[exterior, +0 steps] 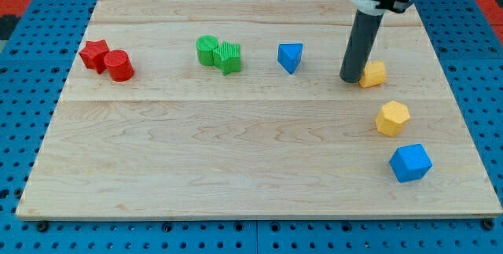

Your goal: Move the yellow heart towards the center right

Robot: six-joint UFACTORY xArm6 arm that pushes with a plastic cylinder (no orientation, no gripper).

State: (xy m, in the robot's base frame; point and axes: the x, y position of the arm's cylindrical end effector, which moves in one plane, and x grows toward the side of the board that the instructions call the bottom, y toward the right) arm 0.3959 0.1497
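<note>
Near edge, lower right of frame: blue block, faceted. Just above it, a yellow hexagon. Both sit close to the right edge of the tabletop.

Mid-depth, right: yellow heart, partly hidden by the rod, so its shape is only partly readable. My tip rests on the board touching the heart's left side, or very nearly so.

Same depth, going left: blue triangle; two green blocks touching each other; at upper left, a red star against a red cylinder.

Handling, as a judgement: the heart looks small, rigid and light, and should slide easily on smooth wood. It will likely rotate if pushed off-centre, so contact wants to be on a flat flank in line with its middle. No jaws on this rig; nothing to report apart or together, only a bare rod.

Arm pose: rod near vertical, descending from the top right of frame, wrist collar cropped by the frame edge.

Target lies just below the heart, about where the hexagon sits; crowding is the risk.
</note>
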